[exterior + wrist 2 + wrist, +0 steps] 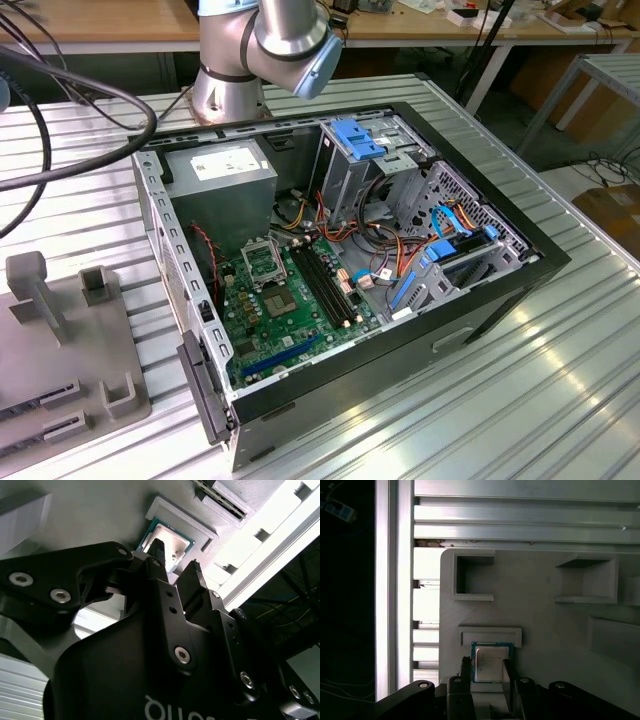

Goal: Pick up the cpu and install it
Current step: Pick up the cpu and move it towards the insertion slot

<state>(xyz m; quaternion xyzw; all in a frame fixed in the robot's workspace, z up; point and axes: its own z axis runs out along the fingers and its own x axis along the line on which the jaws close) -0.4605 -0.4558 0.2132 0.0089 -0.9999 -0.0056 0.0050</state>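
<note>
The cpu (491,662) is a small square chip with a silver top and green edges. It lies flat in a shallow recess of a grey holder block (540,605), against a raised lip. My gripper (486,666) hangs right over it, open, with one black fingertip at each of two opposite sides of the chip. In the second wrist view the cpu (169,541) shows just past the fingertips (159,547) of the gripper (177,556). In the exterior view the open computer case (500,290) lies on its side, with the metal-framed socket (262,262) on the green motherboard.
A grey power-supply box (222,170), black memory slots (325,285), drive cages and loose cables (400,260) crowd the case. The grey fixture (60,350) with upright posts sits at the exterior view's left on a ribbed metal table (500,420). Thick black cables (60,120) arc overhead.
</note>
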